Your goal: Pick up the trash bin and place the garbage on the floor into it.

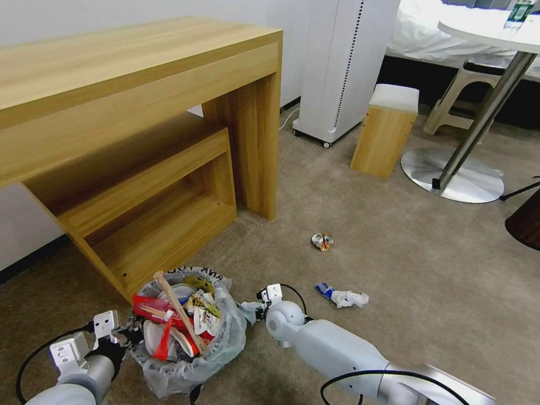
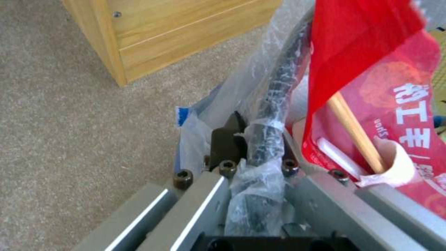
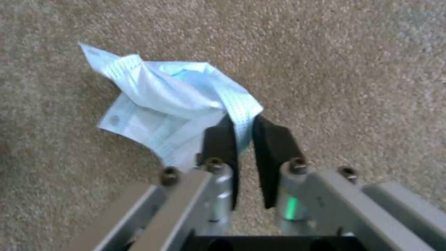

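Carpeted floor [image 1: 394, 270]: left gripper [image 2: 253, 139] clamped on trash bin [image 1: 185, 360] rim for carrying, right gripper [image 3: 241, 139] pinching crumpled face mask [image 3: 167, 104] just right of bin for deposit.

Bright, even indoor light; soft shadows under the desk [image 1: 140, 84]; curved wide-angle edges; blurry, soft-focus wrist views

Carpeted hotel room, wooden desk [image 1: 140, 73], bed [image 1: 427, 28]

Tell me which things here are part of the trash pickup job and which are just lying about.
Job: bin, held at the rim by left gripper; face mask, pinched in right gripper; crushed can; crumpled plastic wrapper.

Lying about: desk, stool, round table, white unit.
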Tool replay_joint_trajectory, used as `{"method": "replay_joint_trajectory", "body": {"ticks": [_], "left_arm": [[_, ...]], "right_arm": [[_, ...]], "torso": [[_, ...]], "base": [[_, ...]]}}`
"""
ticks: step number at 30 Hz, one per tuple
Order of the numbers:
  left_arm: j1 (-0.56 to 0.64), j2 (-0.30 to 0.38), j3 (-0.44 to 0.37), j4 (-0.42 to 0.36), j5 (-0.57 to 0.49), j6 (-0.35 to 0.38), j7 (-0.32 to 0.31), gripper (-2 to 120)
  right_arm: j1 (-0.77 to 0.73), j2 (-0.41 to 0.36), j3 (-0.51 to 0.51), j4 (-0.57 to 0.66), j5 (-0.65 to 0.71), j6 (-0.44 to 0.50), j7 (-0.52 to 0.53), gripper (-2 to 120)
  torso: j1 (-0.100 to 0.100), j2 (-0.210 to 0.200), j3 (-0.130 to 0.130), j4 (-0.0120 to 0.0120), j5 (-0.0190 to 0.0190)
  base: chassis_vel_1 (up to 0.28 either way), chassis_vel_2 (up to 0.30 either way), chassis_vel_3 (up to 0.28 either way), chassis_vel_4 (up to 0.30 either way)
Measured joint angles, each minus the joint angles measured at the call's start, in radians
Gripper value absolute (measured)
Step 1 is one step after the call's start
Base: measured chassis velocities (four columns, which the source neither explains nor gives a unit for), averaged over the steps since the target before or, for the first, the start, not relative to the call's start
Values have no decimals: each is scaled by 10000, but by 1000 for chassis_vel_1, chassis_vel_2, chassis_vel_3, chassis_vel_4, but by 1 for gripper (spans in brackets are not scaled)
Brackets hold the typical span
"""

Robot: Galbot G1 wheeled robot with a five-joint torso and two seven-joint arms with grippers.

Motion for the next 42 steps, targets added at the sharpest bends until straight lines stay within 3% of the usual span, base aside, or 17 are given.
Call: {"method": "replay_joint_trajectory", "body": {"ticks": [5, 9, 12, 13, 16, 19, 25, 29, 32, 40, 42], "left_arm": [[-48, 13, 0, 63, 1, -2, 0, 1], [-143, 52, -17, 287, -2, -8, -24, 1], [-263, 87, -12, 407, -4, -8, -42, 1], [-263, 87, -12, 407, -4, -8, -42, 1], [-345, 104, 14, 483, -12, -9, -53, 1], [-369, 112, 28, 522, -12, -9, -57, 1], [-389, 168, 34, 558, -24, -8, -62, 1], [-402, 227, 35, 445, -96, 28, -129, 1], [-400, 247, 21, 333, -139, 56, -166, 1], [-369, 225, -4, 165, -152, 69, -185, 1], [-345, 176, -18, 73, -152, 77, -189, 1]], "right_arm": [[-106, -247, 122, 455, -78, 75, -1, 0], [-337, -1023, 533, 1560, -219, 287, 21, 0], [-477, -2135, 1028, 2480, -563, 720, 19, 0], [-477, -2135, 1028, 2480, -563, 720, 19, 0], [-509, -3053, 1532, 3385, -892, 1215, -237, 0], [-492, -3421, 1801, 4043, -973, 1466, -417, 0], [-101, -4010, 1946, 5774, -1316, 2830, -1260, 0], [568, -4317, 1587, 7115, -1267, 3359, -1996, 0], [1459, -4438, 714, 7930, -1105, 3685, -2554, 0], [3108, -4302, -1153, 8426, -815, 3801, -2874, 0], [3852, -3991, -2252, 8264, -744, 3729, -2764, 0]], "torso": [[0, 0, 0, -1, 0], [0, 0, 0, -1, 1], [0, 0, 0, -3, -1], [0, 0, 0, -3, -1], [0, 1, 1, -6, 3], [0, 1, 0, -4, -3], [0, 1, 0, 0, 2], [0, 0, 0, 0, -1], [0, 1, 0, 0, -2], [0, 1, 0, 0, -2], [0, 1, 0, 0, -3]], "base": [[0, 0, 0, 0], [0, 0, 0, 0], [0, 0, 0, 0], [0, 0, 0, 0], [0, 0, 0, 0], [0, 0, 0, 0], [0, 0, 0, 0], [0, 0, 0, 0], [0, 0, 0, 0], [0, 0, 0, 0], [0, 0, 0, 0]]}}
